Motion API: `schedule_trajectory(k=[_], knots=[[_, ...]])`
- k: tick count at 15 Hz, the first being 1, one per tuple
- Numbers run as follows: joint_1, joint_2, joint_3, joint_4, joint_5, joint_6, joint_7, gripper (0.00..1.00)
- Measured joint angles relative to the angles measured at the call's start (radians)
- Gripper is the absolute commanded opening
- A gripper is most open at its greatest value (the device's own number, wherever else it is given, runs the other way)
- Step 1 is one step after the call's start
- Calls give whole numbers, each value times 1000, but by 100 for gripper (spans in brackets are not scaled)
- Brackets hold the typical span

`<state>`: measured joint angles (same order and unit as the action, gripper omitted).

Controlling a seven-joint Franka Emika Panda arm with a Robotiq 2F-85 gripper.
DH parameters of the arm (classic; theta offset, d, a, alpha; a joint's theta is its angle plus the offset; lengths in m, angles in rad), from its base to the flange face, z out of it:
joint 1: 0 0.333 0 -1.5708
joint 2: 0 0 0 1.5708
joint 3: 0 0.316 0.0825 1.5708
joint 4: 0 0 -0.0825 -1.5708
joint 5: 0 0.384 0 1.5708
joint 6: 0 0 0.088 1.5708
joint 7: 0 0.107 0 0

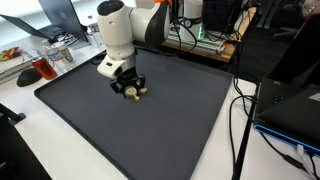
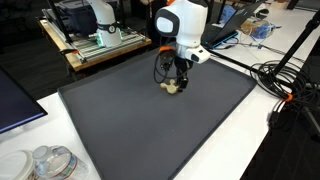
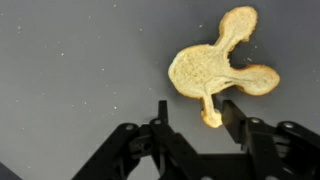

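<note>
In an exterior view the white arm is bending down over the dark grey mat (image 1: 150,135), and its black gripper (image 1: 131,92) is hanging low, just above the surface near the mat's far edge. A small tan lobed piece (image 1: 140,95) is lying on the mat right at the fingertips. From here it is too small to tell whether the fingers are touching it. Black cables (image 1: 238,120) are trailing over the white table beside the mat.

In an exterior view from across the room, the gripper (image 2: 177,83) is pointing straight down. The tan lobed piece (image 2: 175,90) is showing just left of its fingertips, lying flat on the mat (image 2: 150,125). A glass jar (image 2: 50,162) is sitting well apart, off the mat's near corner.

In the wrist view the gripper (image 3: 195,115) is standing partly open, with its jaws well wider than what is lying between them. The tan lobed piece (image 3: 205,70) is resting flat on the mat (image 3: 70,60), its thin stem poking into the gap and sitting closer to one finger than the other. It looks as though neither pad is pressing on it, so the gripper is holding nothing.
</note>
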<state>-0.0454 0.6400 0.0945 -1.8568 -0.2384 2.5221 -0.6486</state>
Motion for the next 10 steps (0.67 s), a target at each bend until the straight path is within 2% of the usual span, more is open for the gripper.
schedule_trajectory(k=[1, 2, 5, 10], knots=[[3, -7, 0, 0, 0, -3, 11, 98], [8, -15, -1, 0, -1, -9, 21, 99], [34, -35, -17, 0, -13, -45, 93, 100], [138, -52, -72, 28, -92, -176, 312, 100]])
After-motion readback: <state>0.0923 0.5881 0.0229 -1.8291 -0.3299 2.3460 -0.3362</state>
